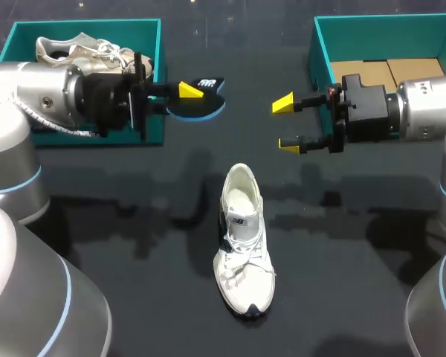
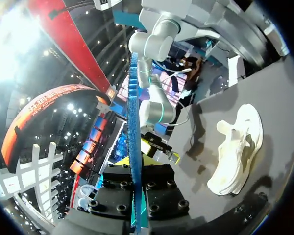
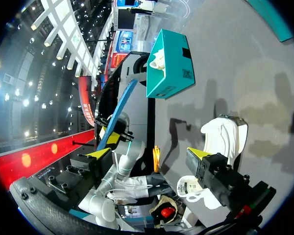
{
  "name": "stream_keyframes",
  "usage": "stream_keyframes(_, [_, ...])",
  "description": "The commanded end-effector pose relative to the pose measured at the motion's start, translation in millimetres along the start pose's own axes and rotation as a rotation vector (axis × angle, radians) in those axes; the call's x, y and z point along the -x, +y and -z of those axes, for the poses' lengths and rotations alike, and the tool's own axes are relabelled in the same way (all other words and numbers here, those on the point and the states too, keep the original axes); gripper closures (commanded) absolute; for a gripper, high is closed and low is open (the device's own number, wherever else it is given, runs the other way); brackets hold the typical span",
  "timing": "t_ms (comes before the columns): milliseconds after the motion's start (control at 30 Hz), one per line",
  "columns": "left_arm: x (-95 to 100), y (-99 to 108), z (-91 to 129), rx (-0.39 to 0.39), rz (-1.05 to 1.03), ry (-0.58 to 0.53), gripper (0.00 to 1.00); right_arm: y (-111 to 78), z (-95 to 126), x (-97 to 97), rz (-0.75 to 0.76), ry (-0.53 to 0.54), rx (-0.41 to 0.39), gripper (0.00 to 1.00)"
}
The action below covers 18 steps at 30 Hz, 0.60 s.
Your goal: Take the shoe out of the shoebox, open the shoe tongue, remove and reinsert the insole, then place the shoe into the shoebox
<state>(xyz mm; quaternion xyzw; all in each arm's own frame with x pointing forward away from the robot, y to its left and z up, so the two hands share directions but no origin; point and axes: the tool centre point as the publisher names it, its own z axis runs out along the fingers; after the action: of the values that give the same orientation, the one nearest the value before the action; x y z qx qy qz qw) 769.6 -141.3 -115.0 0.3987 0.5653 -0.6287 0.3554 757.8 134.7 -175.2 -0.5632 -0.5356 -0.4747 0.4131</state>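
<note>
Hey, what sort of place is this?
Likely a robot shoe-handling demo bench: a white lace-up sneaker lies on a dark table, an open teal cardboard shoebox holds another shoe, and the left hand grips a blue foam insole.

1. two white shoes: one shoe on the table (image 1: 241, 242), one shoe in the left box (image 1: 78, 50)
2. two teal shoeboxes: left shoebox (image 1: 85, 26), right shoebox (image 1: 386, 21)
3. one blue-edged insole (image 1: 201, 100)
4. two yellow-tipped grippers: left gripper (image 1: 187, 95), right gripper (image 1: 285, 124)
5. two brown cardboard pieces (image 1: 364, 72) (image 1: 416, 69), side by side in the right shoebox
</note>
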Motion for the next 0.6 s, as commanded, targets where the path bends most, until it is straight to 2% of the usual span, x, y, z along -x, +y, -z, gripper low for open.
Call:
stream_keyframes(33, [-4.1, 3.0, 3.6, 0.015, -0.131, -0.019, 1.0, -1.0, -0.7, -0.2, -0.001, -0.003, 0.001, 0.0])
stream_keyframes(233, [-7.8, 5.8, -1.4, 0.079, -0.351, -0.013, 1.0, -1.0, -0.7, -0.2, -0.001, -0.003, 0.001, 0.0])
stream_keyframes(433, [-11.6, 19.1, -10.0, 0.126, -0.405, 0.002, 1.0, -1.0, -0.7, -0.2, -0.001, -0.003, 0.001, 0.0])
stream_keyframes(600, [-14.0, 28.0, -13.8, 0.147, -0.424, 0.02, 1.0, -1.3, -7.6, -7.4, 0.02, -0.011, -0.01, 0.0])
